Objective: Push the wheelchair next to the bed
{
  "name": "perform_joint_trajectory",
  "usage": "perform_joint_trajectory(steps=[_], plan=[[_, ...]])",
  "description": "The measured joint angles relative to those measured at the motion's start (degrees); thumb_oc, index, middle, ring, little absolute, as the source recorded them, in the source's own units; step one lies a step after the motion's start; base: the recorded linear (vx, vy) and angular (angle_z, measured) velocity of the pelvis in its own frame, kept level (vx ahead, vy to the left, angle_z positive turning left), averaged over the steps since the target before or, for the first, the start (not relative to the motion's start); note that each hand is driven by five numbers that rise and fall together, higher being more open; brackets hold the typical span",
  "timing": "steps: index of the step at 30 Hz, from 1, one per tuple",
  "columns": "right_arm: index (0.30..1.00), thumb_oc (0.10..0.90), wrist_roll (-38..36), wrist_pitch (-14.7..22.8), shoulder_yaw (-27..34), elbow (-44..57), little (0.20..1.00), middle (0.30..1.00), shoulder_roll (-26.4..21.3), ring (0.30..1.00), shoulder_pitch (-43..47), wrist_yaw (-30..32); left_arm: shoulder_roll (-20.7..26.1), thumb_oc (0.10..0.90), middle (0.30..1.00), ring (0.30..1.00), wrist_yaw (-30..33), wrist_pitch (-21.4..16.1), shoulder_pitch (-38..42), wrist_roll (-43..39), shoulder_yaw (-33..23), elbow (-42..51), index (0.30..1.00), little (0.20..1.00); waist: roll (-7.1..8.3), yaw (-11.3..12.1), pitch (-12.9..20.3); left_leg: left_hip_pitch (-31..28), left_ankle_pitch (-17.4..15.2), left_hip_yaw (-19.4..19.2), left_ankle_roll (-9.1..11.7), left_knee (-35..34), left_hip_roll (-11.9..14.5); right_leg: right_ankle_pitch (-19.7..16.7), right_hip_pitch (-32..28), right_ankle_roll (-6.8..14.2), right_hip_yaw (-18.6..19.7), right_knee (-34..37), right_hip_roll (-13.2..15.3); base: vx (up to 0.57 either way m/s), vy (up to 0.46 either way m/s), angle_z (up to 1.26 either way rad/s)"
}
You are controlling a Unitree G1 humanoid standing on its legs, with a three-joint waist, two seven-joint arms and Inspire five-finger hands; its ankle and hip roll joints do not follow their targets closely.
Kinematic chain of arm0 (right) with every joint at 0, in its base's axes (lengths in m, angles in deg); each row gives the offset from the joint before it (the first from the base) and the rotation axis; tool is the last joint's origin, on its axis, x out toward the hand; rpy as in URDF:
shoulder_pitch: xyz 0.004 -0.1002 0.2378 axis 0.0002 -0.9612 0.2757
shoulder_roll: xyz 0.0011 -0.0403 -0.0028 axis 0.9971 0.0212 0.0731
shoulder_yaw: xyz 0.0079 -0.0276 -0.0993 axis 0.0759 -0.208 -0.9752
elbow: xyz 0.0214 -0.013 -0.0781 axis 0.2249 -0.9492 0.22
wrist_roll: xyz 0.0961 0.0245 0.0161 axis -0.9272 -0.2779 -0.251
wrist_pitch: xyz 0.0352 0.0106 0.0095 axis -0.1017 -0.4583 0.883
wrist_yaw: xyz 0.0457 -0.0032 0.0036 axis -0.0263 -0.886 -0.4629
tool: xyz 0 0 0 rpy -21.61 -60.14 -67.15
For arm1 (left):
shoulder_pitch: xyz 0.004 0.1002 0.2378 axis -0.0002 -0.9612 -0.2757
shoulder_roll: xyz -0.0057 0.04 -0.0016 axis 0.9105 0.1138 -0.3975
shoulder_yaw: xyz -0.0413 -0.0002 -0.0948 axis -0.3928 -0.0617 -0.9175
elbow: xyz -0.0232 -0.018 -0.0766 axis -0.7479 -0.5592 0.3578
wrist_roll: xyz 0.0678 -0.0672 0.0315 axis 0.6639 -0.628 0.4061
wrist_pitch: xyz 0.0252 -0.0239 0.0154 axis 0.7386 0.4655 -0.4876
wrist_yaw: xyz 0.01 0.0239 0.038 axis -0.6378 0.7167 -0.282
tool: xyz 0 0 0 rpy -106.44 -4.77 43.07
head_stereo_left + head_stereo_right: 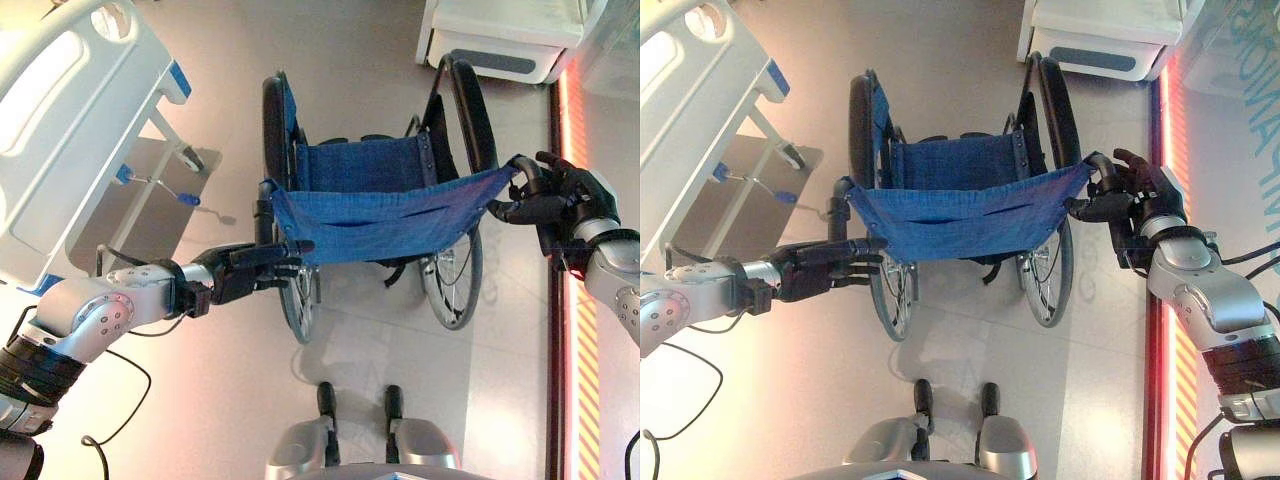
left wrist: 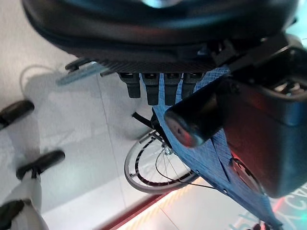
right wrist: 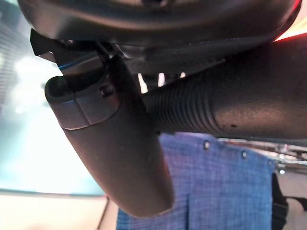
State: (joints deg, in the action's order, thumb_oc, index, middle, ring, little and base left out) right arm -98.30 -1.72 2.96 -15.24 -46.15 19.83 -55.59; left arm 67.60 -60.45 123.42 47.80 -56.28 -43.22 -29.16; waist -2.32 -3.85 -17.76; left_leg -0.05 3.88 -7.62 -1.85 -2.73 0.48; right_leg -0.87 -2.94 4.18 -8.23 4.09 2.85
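- Ribbed black rubber push handle (image 3: 225, 105) lies against the right hand (image 1: 560, 200); its dark fingers (image 1: 522, 208) and thumb stand open around this right-side grip of the wheelchair.
- Left hand (image 1: 245, 270): fingers (image 1: 275, 252) reach fairly straight along the left rear upright (image 1: 263, 215) at the corner of the blue backrest; the left handle itself is in view just beyond them, and they are not closed on it.
- Left wrist view: smooth dark thumb (image 2: 201, 122) stands out in front of the cloth, short fingertips in a row beside it.
- Wheelchair (image 1: 375, 200): woven blue fabric backrest (image 1: 385, 222) stretched taut between the two hands, with stitched seams and small metal rivets; matching blue sling seat beyond it.
- Frame is black tube; two large thin spoked wheels (image 1: 452, 275) with grey tyres and black armrests along the top.
- Chair stands on the pale glossy floor (image 1: 350, 60), directly ahead of the robot, back toward it.
- Bed (image 1: 70, 130), with white moulded plastic side rail and blue-tipped levers on the metal underframe, sits to the robot's left; wheelchair is near it, apart, with a strip of floor between.
- White bedside cabinet stands beyond the chair to the right.
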Motion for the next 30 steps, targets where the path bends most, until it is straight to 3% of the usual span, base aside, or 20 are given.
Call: perform_joint_trajectory(steps=[10, 22, 30], plan=[[0.9, 0.8, -2.0, 0.4, 0.2, -0.1, 0.9, 0.9, 0.1, 0.9, 0.4, 0.0, -0.1, 0.8, 0.9, 0.9, 3.4, 0.2, 0.9, -2.3, -0.2, -1.9, 0.9, 0.9, -0.1, 0.0, 0.0, 0.4, 0.0, 0.0, 0.0, 0.0, 0.0, 0.0, 0.3, 0.0, 0.0, 0.1, 0.0, 0.0, 0.0, 0.0], [0.9, 0.8, -2.0, 0.4, 0.0, -0.9, 0.9, 0.9, 0.1, 0.9, 2.6, -0.6, -2.7, 0.8, 0.9, 0.9, 8.2, -6.4, 1.3, -2.9, -0.7, -5.7, 0.9, 0.9, -0.91, 0.0, -0.4, 0.8, 0.1, 0.5, 0.1, 0.0, 0.0, 0.0, 0.7, 0.0, -0.2, 0.1, -0.1, -0.01, 0.004, 0.01], [0.9, 0.8, -2.0, 0.3, -0.2, -2.9, 0.9, 0.9, 0.2, 0.9, 5.4, -0.8, -4.7, 0.8, 0.9, 0.9, 11.1, -10.6, 4.7, -0.3, -0.7, -8.6, 0.9, 0.9, -0.67, 0.1, -0.8, 1.8, 0.2, 0.7, 0.2, 0.1, 0.0, 0.0, 1.6, -0.1, -0.3, -0.1, -0.1, 0.0, 0.0, 0.0]])
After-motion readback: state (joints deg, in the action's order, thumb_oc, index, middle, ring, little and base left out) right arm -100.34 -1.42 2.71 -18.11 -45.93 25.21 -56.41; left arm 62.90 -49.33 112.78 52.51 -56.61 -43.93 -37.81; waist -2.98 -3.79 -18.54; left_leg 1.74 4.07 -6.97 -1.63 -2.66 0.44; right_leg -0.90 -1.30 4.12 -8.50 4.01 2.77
